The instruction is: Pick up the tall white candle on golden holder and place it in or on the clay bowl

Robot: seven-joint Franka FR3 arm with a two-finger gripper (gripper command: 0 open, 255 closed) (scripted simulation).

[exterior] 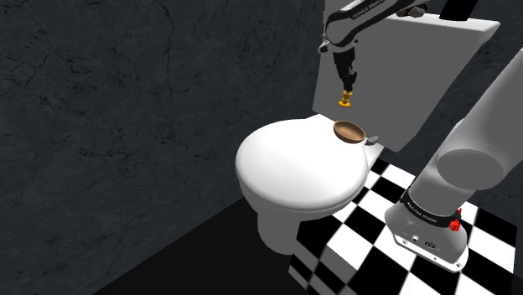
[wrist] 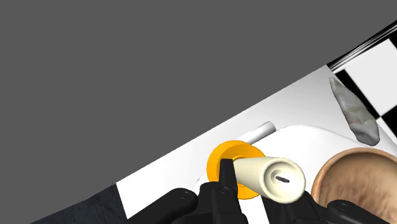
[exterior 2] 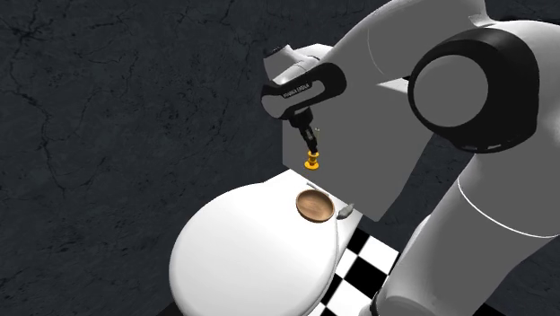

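Gripper (exterior: 345, 87) pinches candle (wrist: 273, 178) on its white shaft above golden holder (wrist: 239, 153), beside bowl (exterior 2: 316, 206); judged light, rigid, smooth, slip-prone, so mid-shaft hold suits.

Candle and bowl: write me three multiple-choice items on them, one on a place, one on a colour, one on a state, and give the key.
1. The bowl sits:
A) on a table
B) on the closed toilet lid, close to the tank
C) in a sink

2. The candle's holder is:
A) silver
B) red
C) golden yellow

3. The gripper is:
A) shut on the candle, holding it in the air above the lid
B) open, with the candle standing on the lid
C) shut on nothing

Key:
1 B, both exterior views show the bowl at the lid's rear.
2 C, the wrist view shows a yellow disc at the candle's base.
3 A, a finger presses against the candle, which touches nothing below.
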